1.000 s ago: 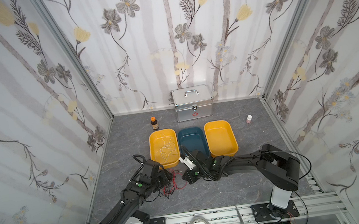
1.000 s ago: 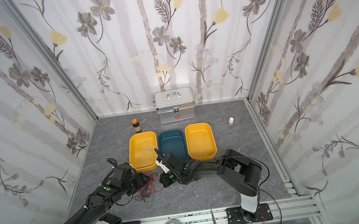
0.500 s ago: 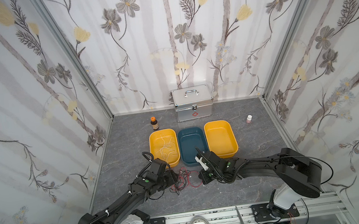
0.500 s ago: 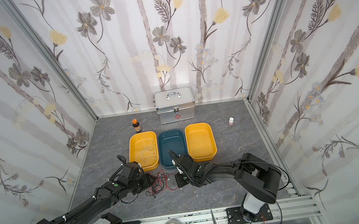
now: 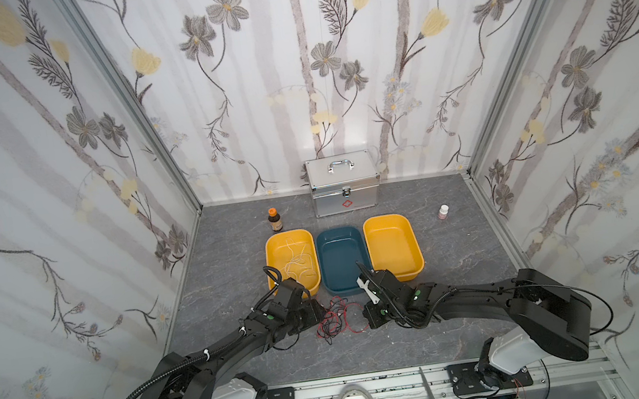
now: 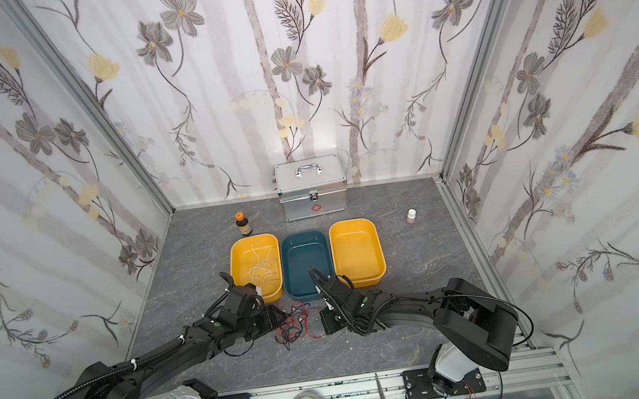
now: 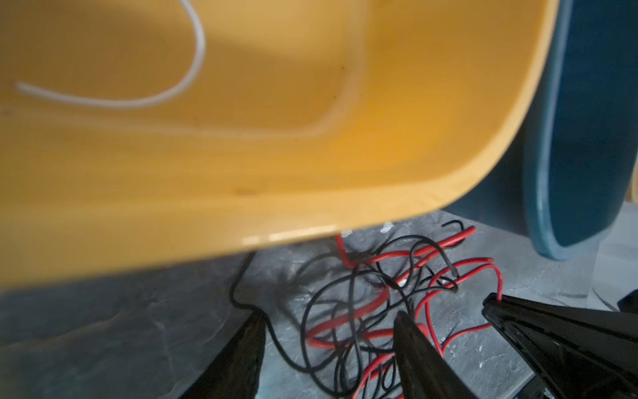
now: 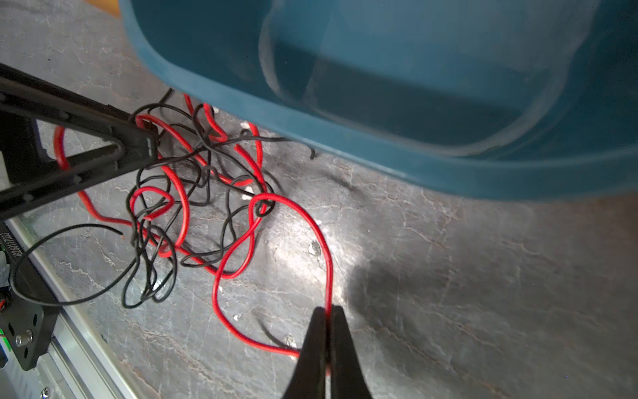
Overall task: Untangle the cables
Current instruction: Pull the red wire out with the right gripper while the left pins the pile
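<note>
Cables (image 5: 337, 317), red and black, lie tangled at lower centre in both top views, just below the blue tray (image 5: 340, 256). My left gripper (image 7: 328, 316) stands jaws apart over them; my right gripper (image 8: 326, 312) is clamped on a red one.

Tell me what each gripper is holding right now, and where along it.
Right gripper: shut on a red cable, pinched mid-loop beside the tangle. Left gripper: fingers apart over the tangle, holding nothing.
</note>
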